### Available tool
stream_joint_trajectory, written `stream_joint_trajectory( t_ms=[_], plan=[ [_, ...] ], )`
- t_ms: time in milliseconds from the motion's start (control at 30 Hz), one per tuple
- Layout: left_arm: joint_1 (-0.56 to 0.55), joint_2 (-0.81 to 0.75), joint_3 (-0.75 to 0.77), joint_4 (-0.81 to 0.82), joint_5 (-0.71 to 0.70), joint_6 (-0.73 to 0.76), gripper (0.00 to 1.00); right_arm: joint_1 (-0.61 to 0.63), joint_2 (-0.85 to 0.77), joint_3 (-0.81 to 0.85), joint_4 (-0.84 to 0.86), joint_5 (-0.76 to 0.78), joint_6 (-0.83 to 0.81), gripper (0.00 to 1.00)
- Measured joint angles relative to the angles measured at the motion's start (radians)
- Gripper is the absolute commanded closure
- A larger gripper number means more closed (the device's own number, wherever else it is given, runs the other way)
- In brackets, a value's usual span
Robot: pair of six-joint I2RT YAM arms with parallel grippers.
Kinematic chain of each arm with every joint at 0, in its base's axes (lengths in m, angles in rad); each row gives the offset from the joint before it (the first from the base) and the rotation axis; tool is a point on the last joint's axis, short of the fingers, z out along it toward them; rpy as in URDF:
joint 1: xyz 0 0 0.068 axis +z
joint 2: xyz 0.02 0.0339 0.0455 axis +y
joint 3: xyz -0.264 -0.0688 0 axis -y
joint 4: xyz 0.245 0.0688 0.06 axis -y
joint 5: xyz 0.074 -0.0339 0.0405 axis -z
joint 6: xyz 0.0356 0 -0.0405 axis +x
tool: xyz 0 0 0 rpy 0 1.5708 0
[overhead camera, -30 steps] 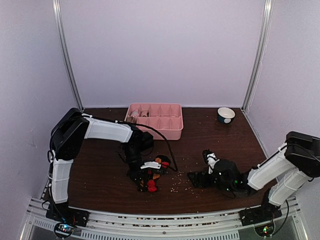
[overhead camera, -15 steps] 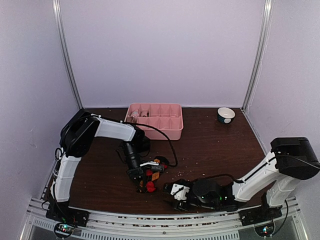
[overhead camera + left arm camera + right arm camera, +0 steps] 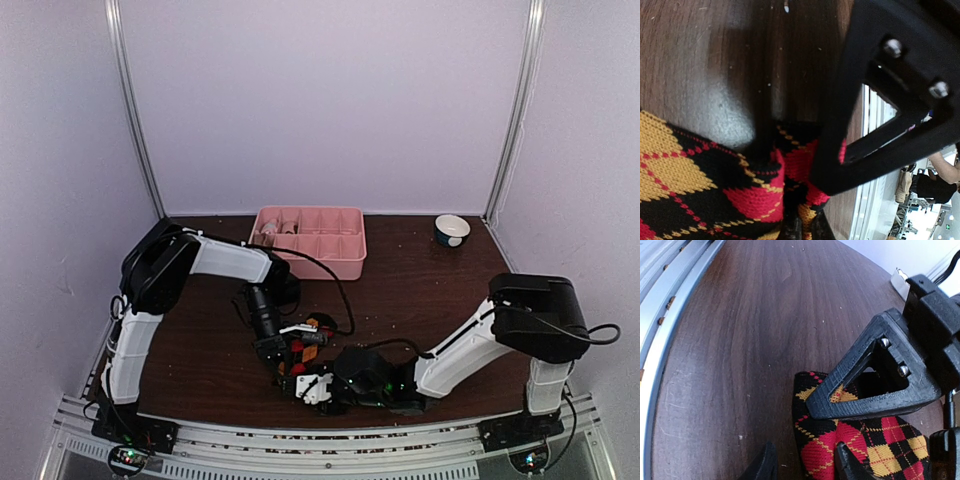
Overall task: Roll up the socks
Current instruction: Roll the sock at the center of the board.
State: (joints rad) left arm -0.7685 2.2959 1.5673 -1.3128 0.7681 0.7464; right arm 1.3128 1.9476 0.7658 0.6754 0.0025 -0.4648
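A black argyle sock (image 3: 301, 348) with red and yellow diamonds lies bunched near the front middle of the dark wooden table (image 3: 430, 290), caught between two robot arms. The left gripper (image 3: 288, 352) is closed on it: its wrist view shows a black triangular finger pressed down on the knit, with the fabric gathered up toward the tips. The right gripper (image 3: 802, 466) reaches in low along the table from about 4 o'clock of the sock. Its jaws are parted, and its two dark fingertips (image 3: 849, 467) stand apart at the sock's near edge. One is over bare wood and the other is against the red-and-black knit, with no clamp on the fabric to be seen. In that same wrist view the left gripper's finger lies across the top of the sock.

At 12 o'clock of the sock, well apart and near the back wall, sits a pink compartment tray (image 3: 345, 262). Its back-left cells hold pale bundles (image 3: 272, 229), too small to identify. A small bowl (image 3: 452, 230), white inside and dark outside, stands at about 2 o'clock in the far right corner; its contents cannot be made out. Light specks (image 3: 372, 322) dot the wood to the right of the sock.
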Motion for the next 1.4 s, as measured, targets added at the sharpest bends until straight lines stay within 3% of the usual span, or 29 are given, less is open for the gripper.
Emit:
stream_joint_trajectory(
  t_ms=[200, 300, 333, 367, 400, 433, 467, 867, 1167, 1333, 1400],
  plan=[
    [0.000, 0.000, 0.000, -0.002, -0.002, 0.001, 0.99, -0.026, 0.030, 0.045, -0.037, -0.023, -0.019, 0.74],
    [0.000, 0.000, 0.000, -0.003, -0.002, 0.008, 0.93, -0.035, 0.037, 0.057, -0.047, -0.030, -0.021, 0.89],
    [0.000, -0.002, 0.000, -0.002, -0.002, 0.012, 0.84, -0.036, 0.039, 0.059, -0.051, -0.032, -0.020, 0.98],
    [0.000, -0.005, -0.002, 0.000, -0.005, 0.016, 0.75, -0.036, 0.039, 0.061, -0.056, -0.038, -0.017, 1.00],
    [0.000, -0.009, -0.005, 0.005, -0.007, 0.022, 0.52, -0.037, 0.039, 0.061, -0.060, -0.044, -0.018, 1.00],
    [0.000, -0.018, -0.011, 0.011, -0.011, 0.016, 0.09, -0.039, 0.039, 0.061, -0.061, -0.050, -0.014, 1.00],
    [0.001, -0.037, -0.024, 0.025, -0.019, 0.010, 0.03, -0.041, 0.039, 0.061, -0.063, -0.058, -0.003, 1.00],
    [0.056, -0.388, -0.198, 0.355, -0.166, -0.111, 0.02, -0.100, -0.001, 0.008, -0.062, -0.213, 0.255, 1.00],
    [0.042, -0.462, -0.317, 0.460, -0.201, -0.093, 0.02, -0.230, 0.026, 0.037, -0.075, -0.476, 0.570, 1.00],
    [-0.004, -0.488, -0.354, 0.491, -0.225, -0.066, 0.24, -0.281, 0.092, 0.127, -0.120, -0.597, 0.708, 1.00],
    [-0.026, -0.492, -0.377, 0.506, -0.233, -0.050, 0.27, -0.301, 0.124, 0.162, -0.121, -0.644, 0.769, 1.00]
  ],
)
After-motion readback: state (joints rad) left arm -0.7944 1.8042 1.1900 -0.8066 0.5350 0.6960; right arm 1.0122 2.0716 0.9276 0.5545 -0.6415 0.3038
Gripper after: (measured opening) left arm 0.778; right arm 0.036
